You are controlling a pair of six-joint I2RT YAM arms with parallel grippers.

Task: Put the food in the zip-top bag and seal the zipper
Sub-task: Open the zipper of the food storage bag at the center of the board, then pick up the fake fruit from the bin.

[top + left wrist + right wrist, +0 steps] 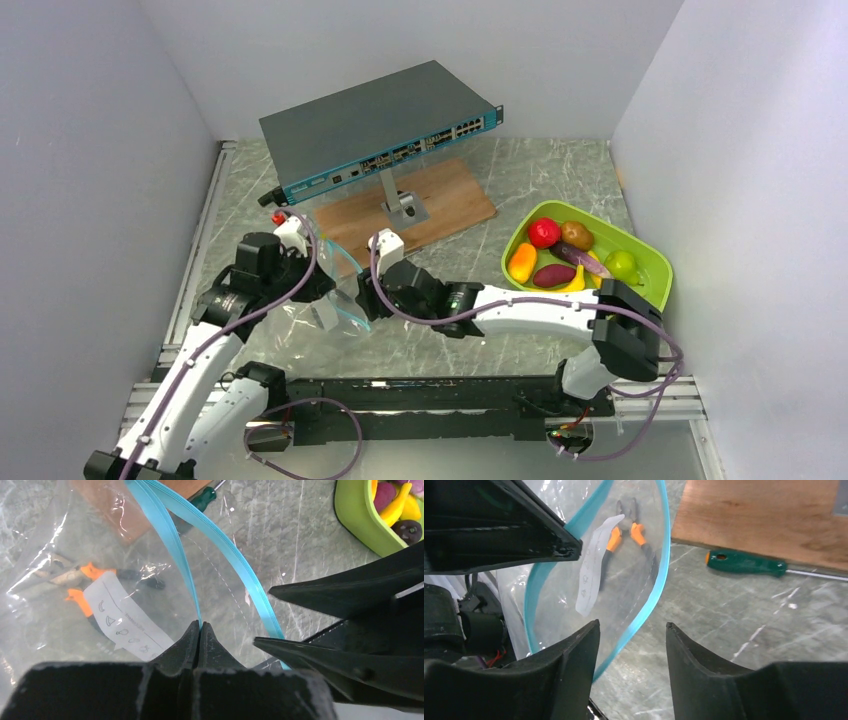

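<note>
Clear, crinkly zip-top bag [318,312] at left-centre of the marbled table [520,180], between the two grippers, mouth spread into an open loop. Teal-blue zipper [167,540] along that mouth, its two halves parted and unsealed.

Left gripper [200,626]: jaws pressed together on one zipper half, pinching the bag's rim. Right gripper [631,630]: jaws apart, the other zipper half running through the gap close to one finger; contact not discernible.

White printed label [125,620] on the bag wall. Orange-handled pliers [624,532] seen through the plastic; inside or beneath, not discernible.

Food [565,260] gathered in the lime-green tray [655,280] at the right of the table, well apart from the bag: red apple [544,232], brown round fruit [576,235], orange piece [521,262], reddish piece [553,276], purple eggplant [580,254], yellow banana [574,286], green pear [620,264].

Green-handled screwdriver [744,562] flat on the table just beside the wooden board [764,515]. Grey network switch [380,125] tilted on a metal stand [402,205] atop that board, behind the bag.
</note>
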